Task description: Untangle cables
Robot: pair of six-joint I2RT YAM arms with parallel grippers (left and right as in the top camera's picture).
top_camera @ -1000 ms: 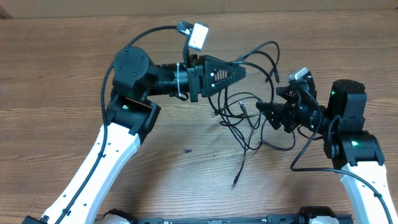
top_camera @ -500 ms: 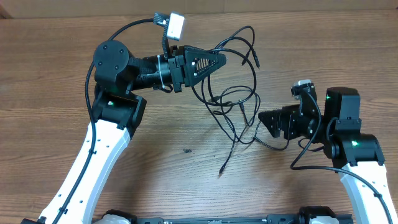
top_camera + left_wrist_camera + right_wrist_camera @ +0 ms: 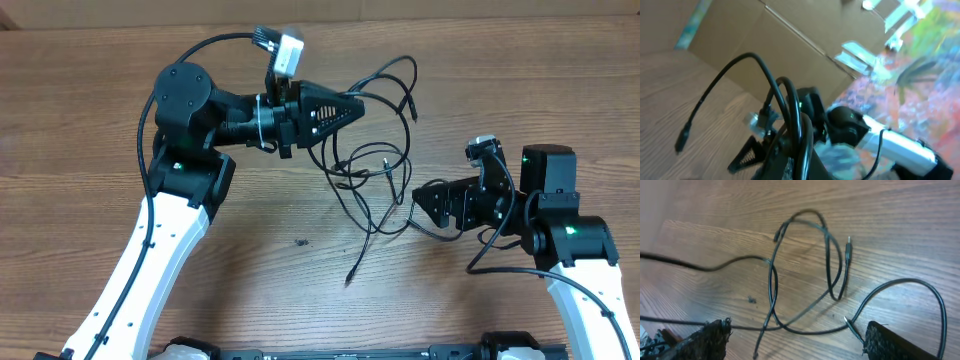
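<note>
**Springy cables hang from one gripper, the other waits spread**

The thin black flexible cables [image 3: 368, 172] with small grey plug ends form a loose tangle in the middle of the overhead view. Their upper part is lifted and their lower loops lie on the brown wooden bench [image 3: 80, 90]. The left gripper [image 3: 355, 103], in the upper middle of the frame, is pressed together on several strands, which rise in arcs from its tip. The right gripper [image 3: 799, 326], at the right of the frame, is spread wide and holds nothing. In its wrist view the loops lie on the wood just beyond its fingers [image 3: 710, 339].

The cables look light and springy, with curves of their own, so they will probably follow a pull but not sag at once. Their smooth sheath may slide through a weak pinch. The plugs are the stiffest parts, and I think they could catch in a loop.

A good place to take hold seems to be a single free strand outside the crossings, for example the one ending in the plug [image 3: 847, 323] near the right finger, not the knot itself.
</note>
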